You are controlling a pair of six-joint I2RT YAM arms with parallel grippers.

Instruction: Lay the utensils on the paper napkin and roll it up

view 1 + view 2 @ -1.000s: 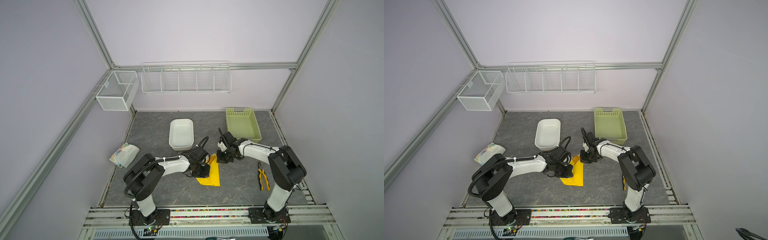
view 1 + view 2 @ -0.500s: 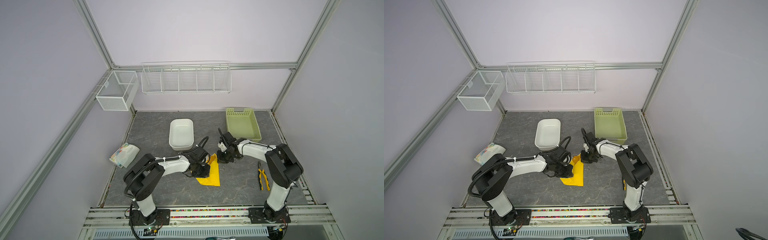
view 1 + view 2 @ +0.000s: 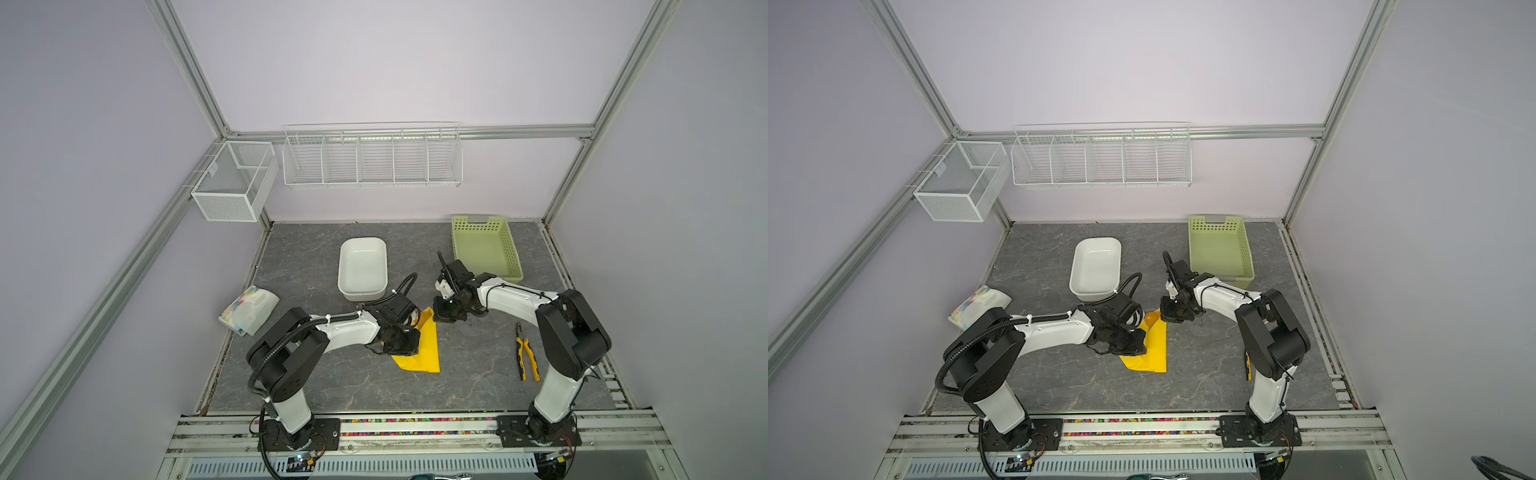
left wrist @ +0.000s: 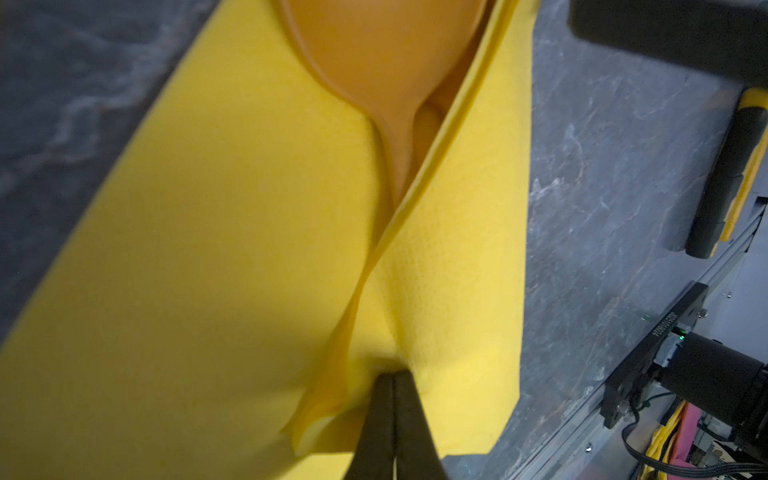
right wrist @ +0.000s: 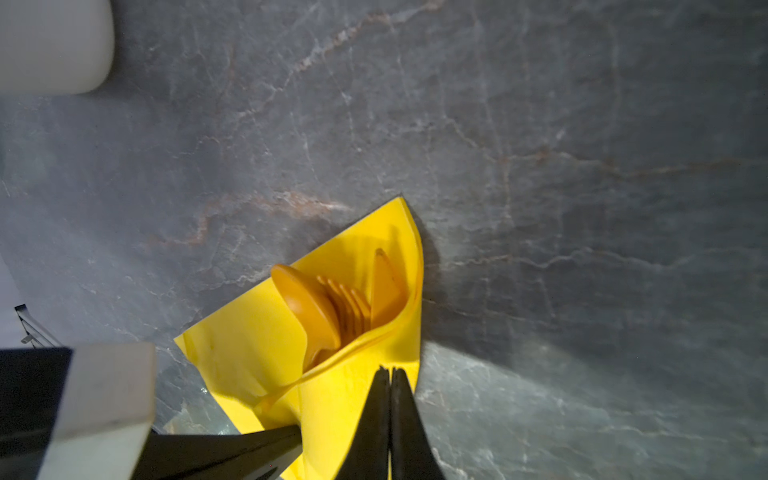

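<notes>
The yellow paper napkin point(image 3: 428, 351) point(image 3: 1154, 351) lies mid-table, with one side folded over the orange utensils. In the right wrist view a spoon point(image 5: 307, 307), a fork point(image 5: 349, 309) and a third flat piece point(image 5: 384, 286) stick out of the fold. The spoon's bowl point(image 4: 386, 54) point(image 3: 1150, 319) also shows in the left wrist view and in a top view. My left gripper point(image 4: 392, 376) point(image 3: 405, 345) is shut, its tips pressing on the folded flap near the napkin's near end. My right gripper point(image 5: 390, 372) point(image 3: 445, 318) is shut too, with its tips on the flap at the far end.
A white tub point(image 3: 362, 270) stands just behind the napkin and a green basket point(image 3: 486, 249) at the back right. Yellow-and-black pliers point(image 3: 527, 353) lie at the right, and a printed white packet point(image 3: 249, 309) at the left edge. Wire baskets point(image 3: 372, 160) hang on the walls.
The right arm's elbow has shifted slightly. Both grippers and the napkin stay about where they were.
</notes>
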